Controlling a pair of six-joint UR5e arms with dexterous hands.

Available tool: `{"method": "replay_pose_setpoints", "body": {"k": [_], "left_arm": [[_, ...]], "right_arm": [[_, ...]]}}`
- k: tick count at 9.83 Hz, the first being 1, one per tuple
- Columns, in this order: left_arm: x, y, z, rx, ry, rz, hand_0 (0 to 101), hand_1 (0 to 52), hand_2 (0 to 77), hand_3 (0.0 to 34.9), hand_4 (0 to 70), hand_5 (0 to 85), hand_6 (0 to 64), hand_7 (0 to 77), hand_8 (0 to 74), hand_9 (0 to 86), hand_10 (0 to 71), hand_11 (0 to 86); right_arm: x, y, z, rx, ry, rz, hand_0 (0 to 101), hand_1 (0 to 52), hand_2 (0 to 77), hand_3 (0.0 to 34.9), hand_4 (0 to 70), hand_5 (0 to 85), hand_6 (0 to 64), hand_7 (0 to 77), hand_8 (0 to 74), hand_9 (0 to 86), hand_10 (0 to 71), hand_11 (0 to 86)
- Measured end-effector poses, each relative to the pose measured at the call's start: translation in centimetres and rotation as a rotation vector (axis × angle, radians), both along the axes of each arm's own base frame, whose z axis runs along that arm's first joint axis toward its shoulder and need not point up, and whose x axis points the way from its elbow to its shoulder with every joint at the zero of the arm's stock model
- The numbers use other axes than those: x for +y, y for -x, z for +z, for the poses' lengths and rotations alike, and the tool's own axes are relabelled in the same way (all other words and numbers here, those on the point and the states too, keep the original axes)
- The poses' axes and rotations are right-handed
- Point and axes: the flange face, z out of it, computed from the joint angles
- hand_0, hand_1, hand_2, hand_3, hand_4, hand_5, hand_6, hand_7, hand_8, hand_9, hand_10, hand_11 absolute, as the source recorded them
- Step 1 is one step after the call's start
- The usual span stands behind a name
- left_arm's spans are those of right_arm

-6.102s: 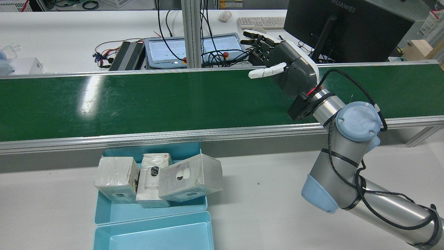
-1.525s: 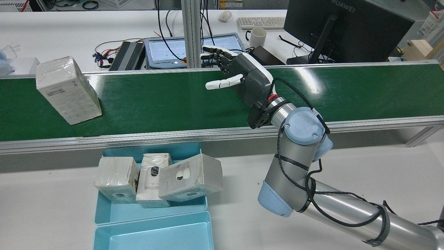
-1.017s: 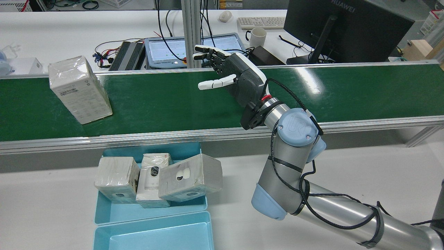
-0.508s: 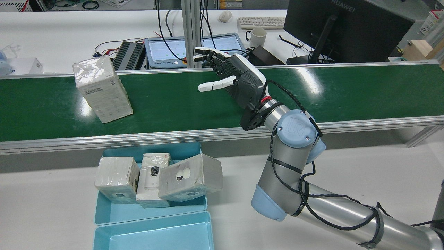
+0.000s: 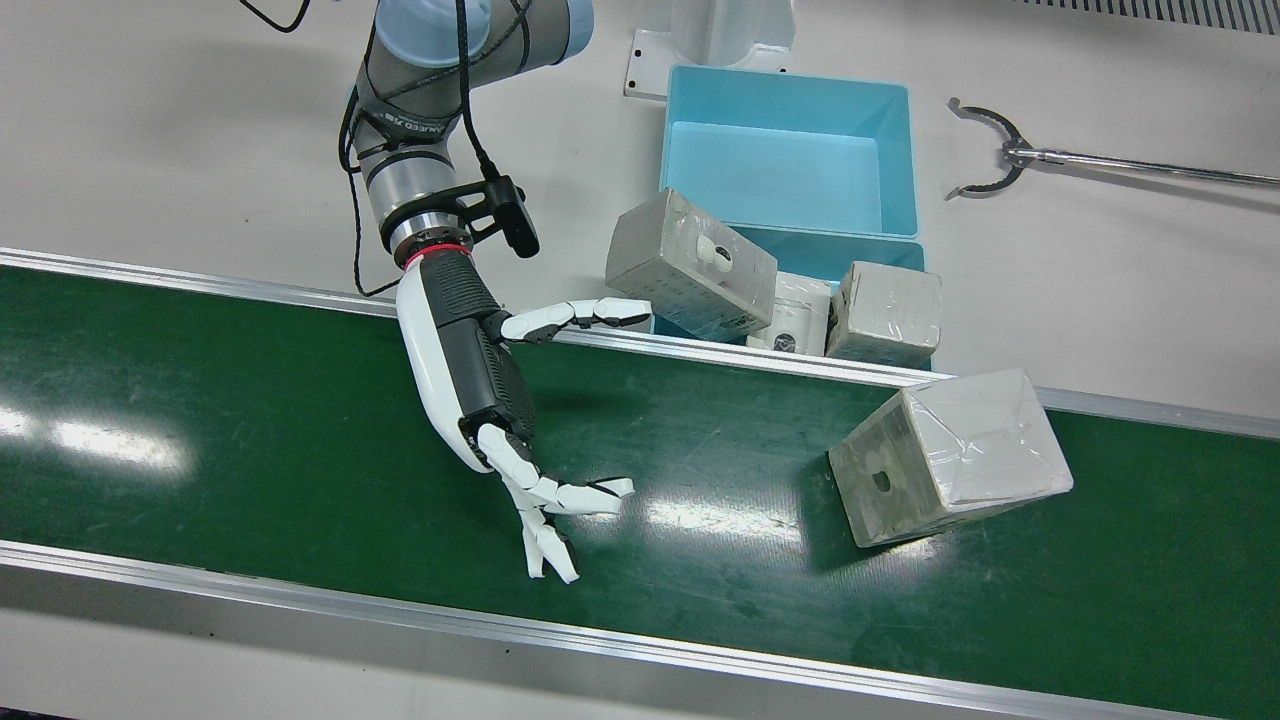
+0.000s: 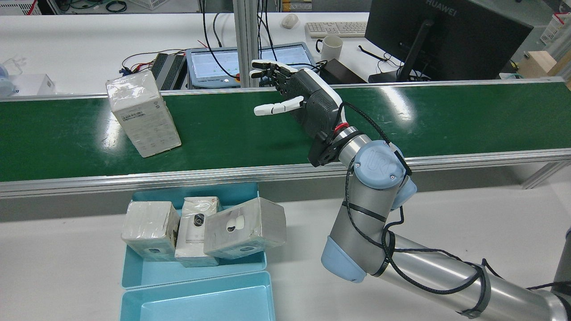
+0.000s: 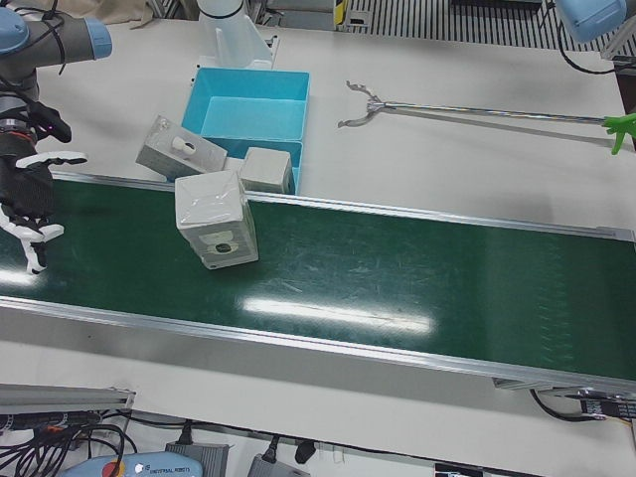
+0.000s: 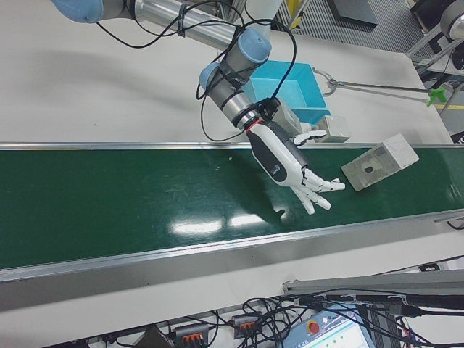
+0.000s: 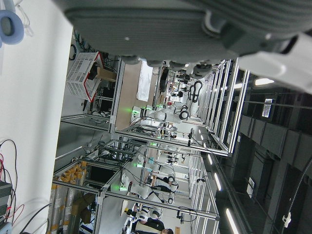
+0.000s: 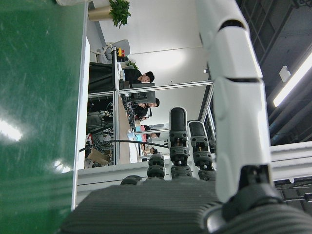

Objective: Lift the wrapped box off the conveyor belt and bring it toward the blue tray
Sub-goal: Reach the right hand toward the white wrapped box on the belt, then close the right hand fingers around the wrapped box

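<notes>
The wrapped box stands tilted on the green conveyor belt, also seen as the wrapped box in the front view and the wrapped box in the left-front view. My right hand hovers open over the belt, fingers spread toward the box, well apart from it; the right hand holds nothing. The blue tray below the belt holds three wrapped boxes. Of my left hand, the grey palm, fingers and white thumb show at the edge of its own view.
A second blue tray with nothing in it adjoins the filled one. A metal reach-grabber tool lies on the white table beside the trays. Aluminium rails edge the belt. Monitor, cables and a mug stand behind it.
The wrapped box has ridden along the belt toward my right hand. The arm had swung toward the box earlier; the open hand is still moving.
</notes>
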Motion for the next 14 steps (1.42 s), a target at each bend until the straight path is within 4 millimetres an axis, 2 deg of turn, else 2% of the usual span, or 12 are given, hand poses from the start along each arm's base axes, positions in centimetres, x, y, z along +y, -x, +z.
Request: {"method": "replay_pose_setpoints", "body": {"k": [1,2,3,4,5,6,7,10,11,13,14], "left_arm": [[0.0,0.0,0.0,0.000,0.000,0.000,0,0.0,0.5,0.0,0.5,0.5,0.0,0.5,0.5,0.0,0.5,0.5],[0.0,0.0,0.0,0.000,0.000,0.000,0,0.0,0.5,0.0,0.5,0.5,0.0,0.5,0.5,0.0,0.5,0.0],[0.0,0.0,0.0,0.000,0.000,0.000,0,0.0,0.5,0.0,0.5,0.5,0.5,0.5,0.5,0.0,0.5,0.5],[0.0,0.0,0.0,0.000,0.000,0.000,0,0.0,0.5,0.0,0.0,1.1,0.5,0.5,0.5,0.0,0.5,0.5],[0.0,0.0,0.0,0.000,0.000,0.000,0,0.0,0.5,0.0,0.5,1.1,0.0,0.5,0.5,0.5,0.5,0.0],[0.0,0.0,0.0,0.000,0.000,0.000,0,0.0,0.5,0.0,0.5,1.1,0.5,0.5,0.5,0.5,0.5,0.0],[0.0,0.0,0.0,0.000,0.000,0.000,0,0.0,1.1,0.0,0.5,1.1,0.5,0.5,0.5,0.0,0.5,0.5],[0.0,0.0,0.0,0.000,0.000,0.000,0,0.0,0.5,0.0,0.5,0.5,0.5,0.5,0.5,0.0,0.5,0.0],[0.0,0.0,0.0,0.000,0.000,0.000,0,0.0,0.5,0.0,0.5,0.5,0.0,0.5,0.5,0.0,0.5,0.0],[0.0,0.0,0.0,0.000,0.000,0.000,0,0.0,0.5,0.0,0.5,0.5,0.5,0.5,0.5,0.0,0.5,0.0],[0.0,0.0,0.0,0.000,0.000,0.000,0,0.0,0.5,0.0,0.5,0.5,0.5,0.5,0.5,0.5,0.5,0.0]], "right_arm": [[-0.5,0.7,-0.5,0.003,0.001,-0.001,51,18.0,14.7,0.3,15.8,18.0,12.5,33.3,3.8,10.9,0.0,0.5],[-1.0,1.5,-0.9,0.001,-0.002,-0.004,50,14.7,10.4,0.3,15.3,18.0,12.5,30.5,3.8,9.8,0.0,0.5],[-1.4,2.3,-1.4,-0.002,-0.005,-0.008,50,14.7,10.4,0.3,15.3,18.0,12.5,30.5,3.8,9.8,0.0,0.5],[-1.5,3.2,-1.9,-0.004,-0.007,-0.015,49,11.5,6.5,2.2,10.4,16.4,10.9,30.5,2.7,9.8,0.0,0.5],[-1.5,4.1,-2.6,-0.006,-0.009,-0.024,49,11.5,6.5,2.2,10.4,16.4,8.7,26.7,2.7,8.2,0.0,0.5],[-1.3,5.2,-3.4,-0.009,-0.012,-0.035,49,14.7,9.3,4.7,12.5,15.8,9.3,27.3,2.2,7.6,0.0,0.5],[-1.3,6.1,-4.1,-0.010,-0.013,-0.042,49,15.8,9.3,7.0,10.9,15.3,7.1,26.7,2.2,7.1,0.0,0.5],[-1.3,7.9,-5.6,-0.010,-0.013,-0.057,49,15.8,11.4,8.3,10.9,14.2,8.2,24.0,2.2,7.1,0.0,0.5],[-1.3,8.4,-6.3,-0.011,-0.014,-0.061,49,16.4,12.5,11.1,10.4,14.2,7.6,24.5,2.2,7.1,0.0,0.5],[-1.3,9.9,-8.3,-0.015,-0.019,-0.074,49,17.5,12.0,10.5,10.4,14.2,7.6,25.1,2.2,7.1,0.0,0.5],[-1.3,10.5,-9.4,-0.019,-0.022,-0.079,54,23.5,19.6,7.6,20.2,26.7,15.8,38.2,14.2,17.5,1.6,0.5]]}}
